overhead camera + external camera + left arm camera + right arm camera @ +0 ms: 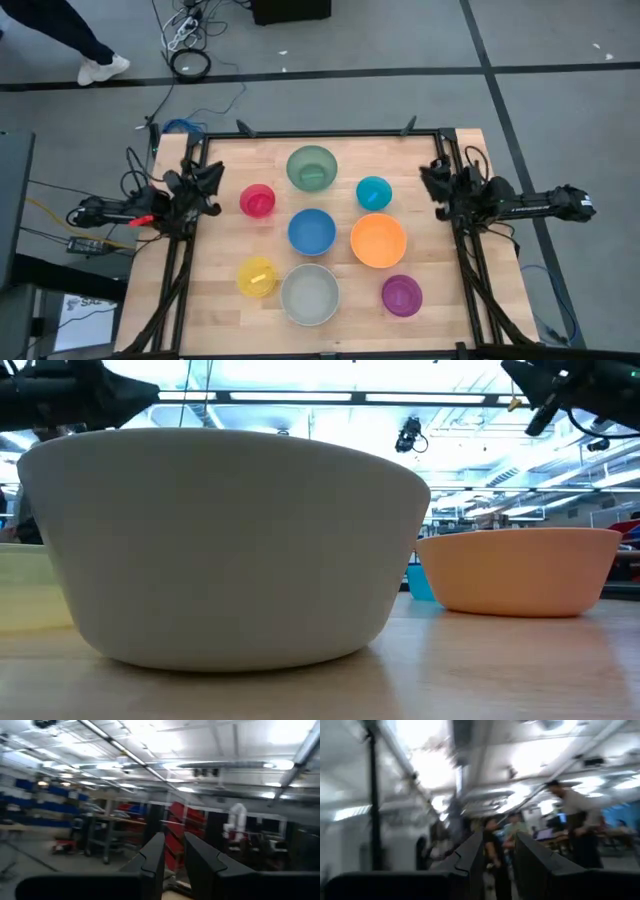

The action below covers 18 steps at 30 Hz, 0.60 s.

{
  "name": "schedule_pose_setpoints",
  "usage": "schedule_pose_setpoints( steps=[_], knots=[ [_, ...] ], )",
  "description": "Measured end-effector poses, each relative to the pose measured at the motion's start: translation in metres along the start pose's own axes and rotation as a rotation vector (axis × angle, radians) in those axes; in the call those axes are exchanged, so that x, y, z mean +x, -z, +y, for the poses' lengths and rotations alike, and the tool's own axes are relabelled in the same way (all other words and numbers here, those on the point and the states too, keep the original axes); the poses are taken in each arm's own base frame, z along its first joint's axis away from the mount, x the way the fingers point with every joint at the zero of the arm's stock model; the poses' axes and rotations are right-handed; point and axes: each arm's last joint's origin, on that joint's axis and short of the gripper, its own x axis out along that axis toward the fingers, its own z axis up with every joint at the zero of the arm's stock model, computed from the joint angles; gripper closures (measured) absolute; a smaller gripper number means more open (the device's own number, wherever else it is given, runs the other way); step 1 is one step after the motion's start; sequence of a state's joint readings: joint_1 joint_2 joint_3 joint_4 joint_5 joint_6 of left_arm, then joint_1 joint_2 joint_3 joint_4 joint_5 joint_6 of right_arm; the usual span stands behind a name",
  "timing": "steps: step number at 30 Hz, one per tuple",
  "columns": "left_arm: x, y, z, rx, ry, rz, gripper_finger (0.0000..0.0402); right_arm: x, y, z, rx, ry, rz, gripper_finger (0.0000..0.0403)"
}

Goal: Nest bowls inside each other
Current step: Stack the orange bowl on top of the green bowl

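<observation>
Several bowls stand apart, mouths up, on the wooden table [225, 310]: green [311, 168] at the far middle, pink [257, 200], teal [373, 192], blue [311, 231], orange [378, 240], yellow [256, 276], grey-white [309, 295] and purple [401, 296] near the front. My left gripper [212, 186] hovers at the table's left edge beside the pink bowl, tipped upward. Its fingers stand open [175, 857] with nothing between them. My right gripper [430, 182] hovers at the right edge beside the teal bowl, also tipped upward and open [500, 860], holding nothing.
The low view is filled by the grey-white bowl [230, 540], with the orange one [520, 570] to its right and the yellow one [25, 590] to its left. A black frame [320, 133] borders the table. A person's leg and shoe [100, 68] show on the floor beyond.
</observation>
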<state>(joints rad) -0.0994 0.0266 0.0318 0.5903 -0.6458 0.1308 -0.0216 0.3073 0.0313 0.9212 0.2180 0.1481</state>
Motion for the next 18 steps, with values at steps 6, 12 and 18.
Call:
schedule_pose_setpoints(
  steps=[6, 12, 18],
  knots=[
    [0.002, -0.012, 0.000, 0.101, -0.013, -0.018, 0.0326, -0.001, -0.003, -0.007, 0.008, 0.239, -0.058, 0.0298],
    [0.003, -0.010, -0.003, 0.108, 0.068, -0.011, 0.0326, 0.001, 0.001, -0.007, 0.054, 0.234, -0.023, 0.0298],
    [0.003, 0.004, -0.006, -0.019, 0.116, 0.131, 0.0326, 0.001, 0.009, -0.007, 0.195, 0.243, 0.024, 0.0298]
  ],
)
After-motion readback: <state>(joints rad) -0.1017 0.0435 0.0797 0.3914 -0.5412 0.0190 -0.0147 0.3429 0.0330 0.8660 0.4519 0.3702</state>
